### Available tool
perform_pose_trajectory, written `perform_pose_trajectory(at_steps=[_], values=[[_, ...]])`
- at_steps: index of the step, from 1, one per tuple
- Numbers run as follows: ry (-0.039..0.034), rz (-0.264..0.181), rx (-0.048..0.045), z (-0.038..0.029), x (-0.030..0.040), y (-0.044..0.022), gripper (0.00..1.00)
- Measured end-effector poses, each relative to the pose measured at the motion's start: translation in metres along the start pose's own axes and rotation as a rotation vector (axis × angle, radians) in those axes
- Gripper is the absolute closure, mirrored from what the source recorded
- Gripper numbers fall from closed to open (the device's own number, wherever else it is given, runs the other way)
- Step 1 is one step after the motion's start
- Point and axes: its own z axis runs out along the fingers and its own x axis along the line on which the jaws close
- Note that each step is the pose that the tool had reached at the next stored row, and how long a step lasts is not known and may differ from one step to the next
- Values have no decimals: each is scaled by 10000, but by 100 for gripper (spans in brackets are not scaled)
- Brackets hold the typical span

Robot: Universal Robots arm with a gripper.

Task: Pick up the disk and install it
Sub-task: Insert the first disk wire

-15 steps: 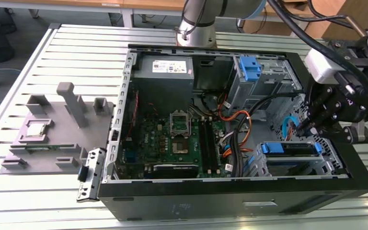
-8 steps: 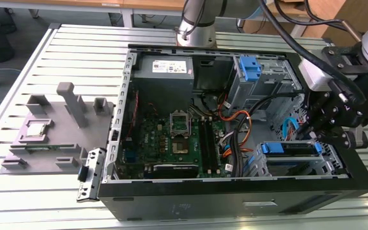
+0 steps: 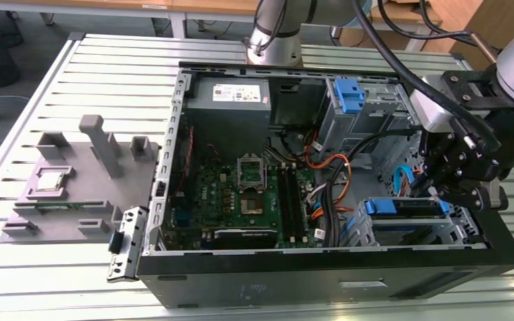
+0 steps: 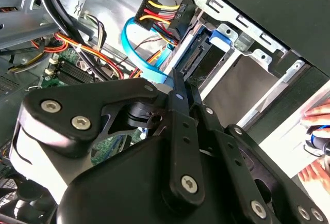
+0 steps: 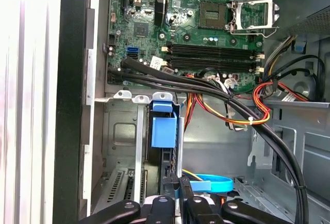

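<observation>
The disk (image 3: 404, 207) lies in its blue carrier inside the lower drive cage (image 3: 436, 235) at the exterior view's right of the open computer case. My gripper (image 3: 446, 192) hangs over that cage's far end. In both wrist views the black fingers (image 4: 178, 97) stand side by side, shut, with nothing visible between them. Their tips (image 5: 175, 182) are at the end of the disk (image 5: 164, 131), whose blue frame (image 4: 219, 35) and dark side (image 4: 198, 59) run away from them into the cage. Whether the tips touch the disk I cannot tell.
A blue data cable (image 4: 135, 46) and a power plug with coloured wires (image 4: 167, 15) hang beside the disk's end. Black cables (image 5: 206, 87) cross above the cage. Motherboard (image 3: 248, 194) fills the case middle. A grey fixture (image 3: 69, 180) lies left. A person's hand (image 4: 317, 126) is outside the case.
</observation>
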Motion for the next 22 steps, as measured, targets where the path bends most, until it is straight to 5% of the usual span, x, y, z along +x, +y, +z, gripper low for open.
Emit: perform_pose_trajectory(at_steps=[16,22], values=[[-3,-3,13,27,2,0,84],[-2,-35,157,49,7,1,84]])
